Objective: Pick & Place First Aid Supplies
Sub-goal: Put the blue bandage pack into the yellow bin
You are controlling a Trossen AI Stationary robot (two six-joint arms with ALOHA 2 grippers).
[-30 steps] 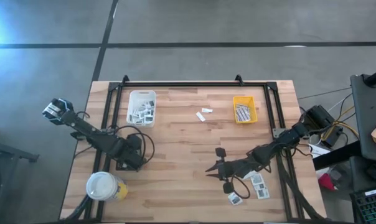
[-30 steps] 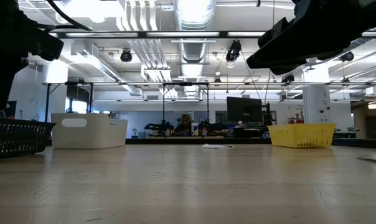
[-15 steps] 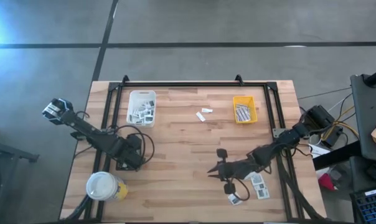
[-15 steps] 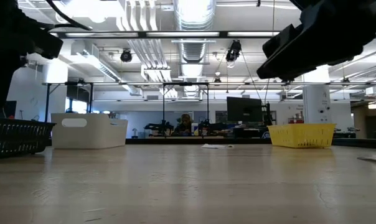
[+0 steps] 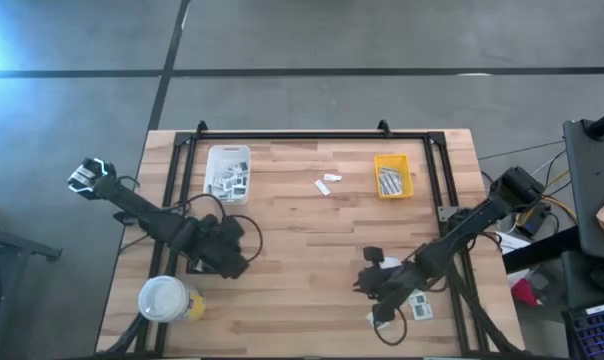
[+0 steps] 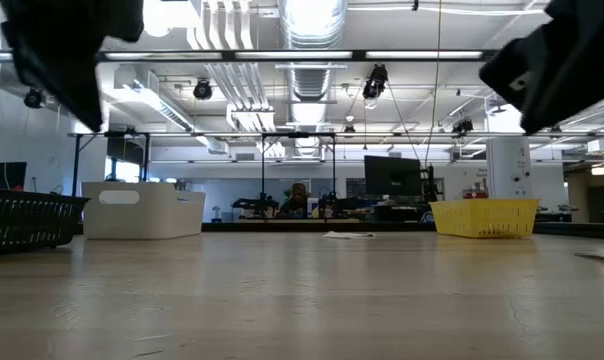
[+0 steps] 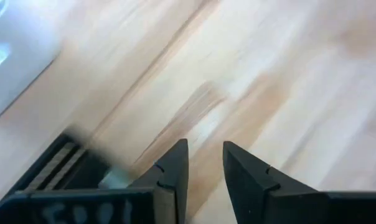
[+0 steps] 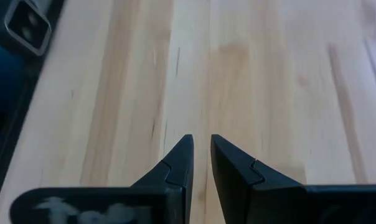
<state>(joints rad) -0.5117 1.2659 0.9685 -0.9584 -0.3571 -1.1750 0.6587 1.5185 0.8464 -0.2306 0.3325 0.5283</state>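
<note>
My right claw [image 5: 366, 285] hangs over bare wood on the near right of the tabletop [image 5: 302, 230], fingers [image 8: 178, 158] a narrow gap apart with nothing between them. Just beside it toward the near right corner lie a few loose first aid packets [image 5: 414, 303], white with grey patches. My left claw [image 5: 240, 258] moves above the left side near the white-lidded yellow cup [image 5: 166, 298], its fingers [image 7: 174, 168] likewise slightly parted and empty. Farther off, the white tray [image 5: 228, 173] already holds some packets, the yellow tray [image 5: 392, 176] holds striped strips, and two small white pieces [image 5: 327, 182] lie between the trays. To do this pick well, I judge I should settle on one packet, come down square over its edge, and widen the fingers enough first, since flat packets slide easily on wood.
</note>
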